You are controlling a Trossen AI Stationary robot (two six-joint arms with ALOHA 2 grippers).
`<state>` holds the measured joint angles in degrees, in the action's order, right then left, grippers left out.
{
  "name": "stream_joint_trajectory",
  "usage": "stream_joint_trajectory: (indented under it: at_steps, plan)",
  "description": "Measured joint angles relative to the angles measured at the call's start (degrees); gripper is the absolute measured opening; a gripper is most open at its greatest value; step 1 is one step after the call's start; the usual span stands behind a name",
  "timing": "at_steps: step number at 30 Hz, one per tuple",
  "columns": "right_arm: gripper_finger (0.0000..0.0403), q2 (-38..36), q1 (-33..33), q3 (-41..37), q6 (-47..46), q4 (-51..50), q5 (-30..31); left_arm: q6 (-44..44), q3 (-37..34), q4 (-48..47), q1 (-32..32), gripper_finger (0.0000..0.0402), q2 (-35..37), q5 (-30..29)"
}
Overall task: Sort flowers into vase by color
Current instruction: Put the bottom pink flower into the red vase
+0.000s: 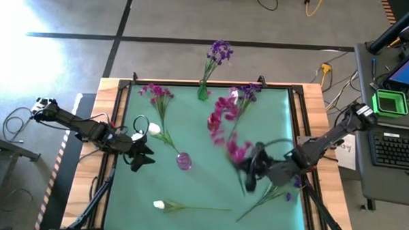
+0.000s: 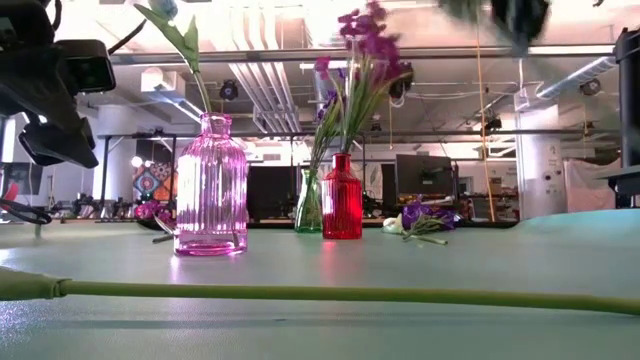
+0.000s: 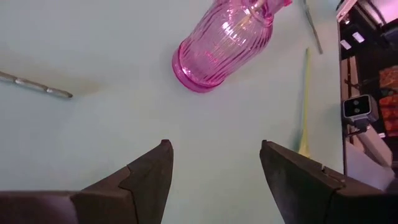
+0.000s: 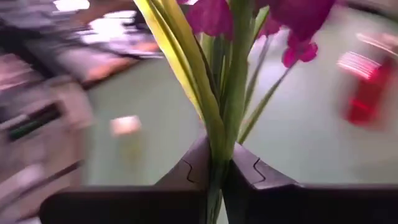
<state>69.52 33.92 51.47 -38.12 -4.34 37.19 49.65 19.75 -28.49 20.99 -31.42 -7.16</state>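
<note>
Ribbed pink glass vase [image 3: 225, 42]; magenta flower's slim stem [image 4: 219, 124] in right tool [image 4: 214, 171].

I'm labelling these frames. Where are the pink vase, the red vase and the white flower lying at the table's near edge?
pink vase [image 2: 211, 190]: low view, ribbed body.
red vase [image 2: 342, 205]: low view, body.
white flower [image 1: 160, 205]: high view, bud end.

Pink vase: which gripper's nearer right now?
Left. The left gripper sits open just beside the pink vase; the right gripper, shut on a magenta flower, is farther off on its other side.
</note>
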Motion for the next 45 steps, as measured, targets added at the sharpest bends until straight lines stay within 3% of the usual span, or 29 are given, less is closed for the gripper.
stream_joint_trajectory:
  at_steps: [2, 7, 13, 18, 24, 27, 35, 45]
  plan:
    - [0.0015, 0.4, 0.6, -0.1, 9.6, 8.8, -2.5, 0.4, 0.0, 0.0, 0.0, 0.0231, 0.0, -0.6]
    - [0.0015, 1.0, -1.2, -0.3, 27.6, 20.0, -3.1, 1.4, 0.0, 1.9, 0.0, 0.0231, -0.2, -2.9]
    - [0.0015, 1.5, -9.0, -3.7, 44.0, 35.1, -6.7, 1.9, 0.0, 5.8, 0.0, 0.0231, -0.4, -6.8]
    - [0.0013, 0.6, -17.9, -11.5, 51.3, 52.4, -18.4, 1.9, 0.0, 6.7, 0.0, 0.0231, -0.3, -8.6]
    - [0.0013, 0.7, -26.0, -21.7, 54.6, 70.8, -17.6, 1.5, 0.0, 6.6, 0.0, 0.0231, -0.3, -8.9]
    - [0.0013, 0.7, -29.8, -23.2, 55.5, 73.7, -14.7, 1.4, 0.0, 6.6, 0.0, 0.0231, -0.4, -8.9]
    - [0.0013, 0.7, -37.7, -21.2, 55.5, 73.0, -16.1, 1.5, 0.0, 6.6, 0.0, 0.0231, -0.4, -11.0]
    - [0.0013, 2.7, -39.9, -19.1, 52.6, 69.7, -18.2, 3.3, 0.0, 6.7, 0.0, 0.0231, -0.4, -12.4]
